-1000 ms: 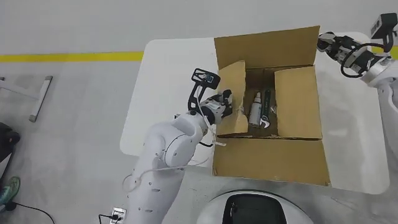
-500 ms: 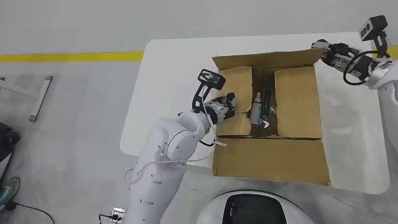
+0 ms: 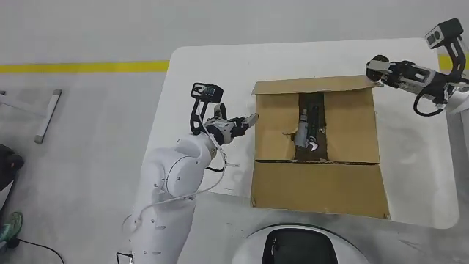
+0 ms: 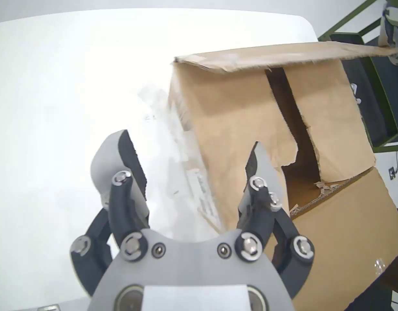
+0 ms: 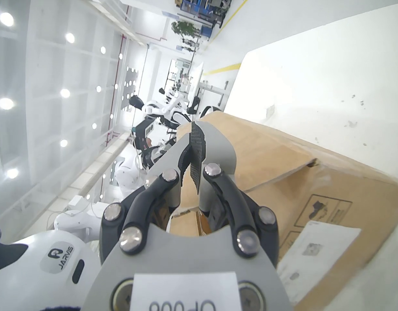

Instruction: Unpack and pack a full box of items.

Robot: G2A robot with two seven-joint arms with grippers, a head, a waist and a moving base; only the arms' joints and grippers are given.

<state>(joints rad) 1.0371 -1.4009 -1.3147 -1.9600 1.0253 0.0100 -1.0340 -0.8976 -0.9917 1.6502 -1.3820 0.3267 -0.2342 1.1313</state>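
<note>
- While the cardboard box (image 3: 352,128) sits on the white counter (image 3: 205,73), its two side flaps lie folded down over its top. A thin gap is left between them.
- Through that gap in the box you can see a white bottle (image 3: 300,128). A dark green thing (image 3: 314,114) lies just beside it, but I cannot tell what it is.
- The far flap (image 3: 315,85) of the box stands along the box's back edge and leans in over the top.
- The near flap (image 3: 319,187) of the box is folded out and open, on the side of the box closest to the robot.
- The left end effector (image 3: 248,122) is just beside the left wall of the box and not touching it. Its fingers are spread wide with nothing between them, as the left wrist view (image 4: 190,140) shows.
- The right end effector (image 3: 375,68) is at the far right corner of the box, right at the end of the far flap. Its fingers are pressed together, as the right wrist view (image 5: 192,131) shows.
- A white paper label (image 5: 315,250) is stuck on the outside wall of the box.
</note>
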